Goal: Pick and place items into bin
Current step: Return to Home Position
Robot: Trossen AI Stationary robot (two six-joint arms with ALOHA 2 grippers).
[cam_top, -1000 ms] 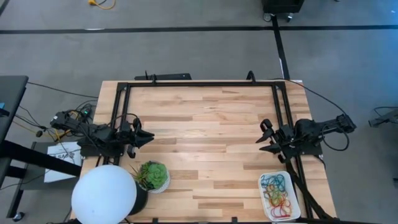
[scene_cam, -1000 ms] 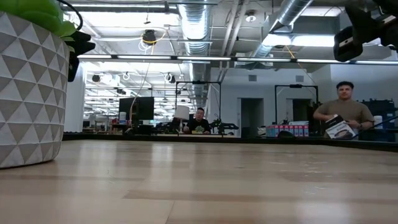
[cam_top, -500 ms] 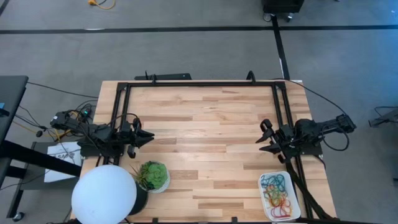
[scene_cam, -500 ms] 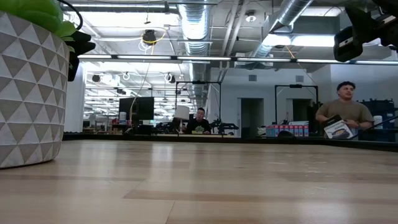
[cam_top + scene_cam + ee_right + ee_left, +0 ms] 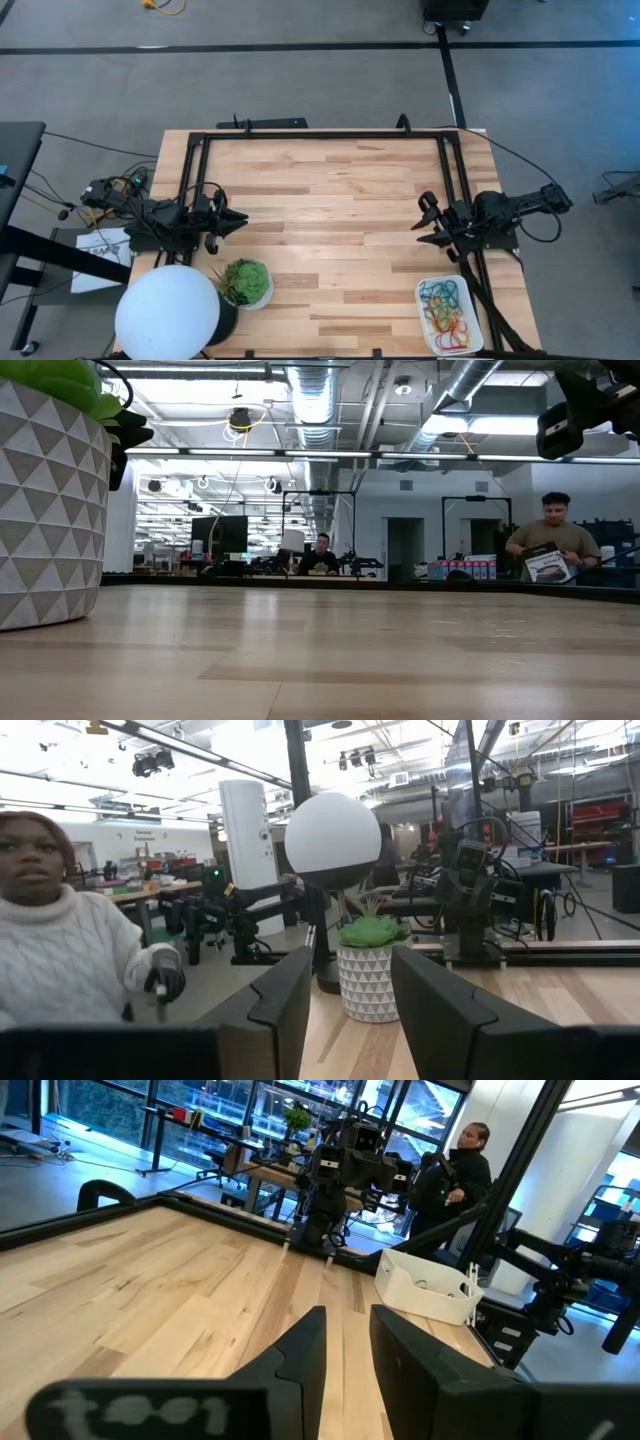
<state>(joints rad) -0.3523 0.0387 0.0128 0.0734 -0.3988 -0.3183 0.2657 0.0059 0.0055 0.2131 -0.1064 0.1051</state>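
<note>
View from above, with the wrist views for detail. The worktop [image 5: 330, 200] shows bare wood across its middle. The bin [image 5: 419, 312] sits at the worktop's 5 o'clock corner, and the items [image 5: 446, 308] lie inside it as a tangled heap of teal, red, yellow and green loops. No loose loop can be made out on the wood, though one so thin might escape notice from above.

The left end effector [image 5: 240, 221] hangs at the 9 o'clock edge with its fingers slightly parted and nothing between them. The right end effector [image 5: 423, 220] hangs at the 3 o'clock edge, just at 12 o'clock of the bin, released and carrying nothing.

A potted plant [image 5: 247, 283] and a round white lamp [image 5: 167, 312] stand near 7 o'clock, well apart from the bin.

Judged from this layout, the sorting is complete or very nearly so. Only parking the arms appears to be left.
</note>
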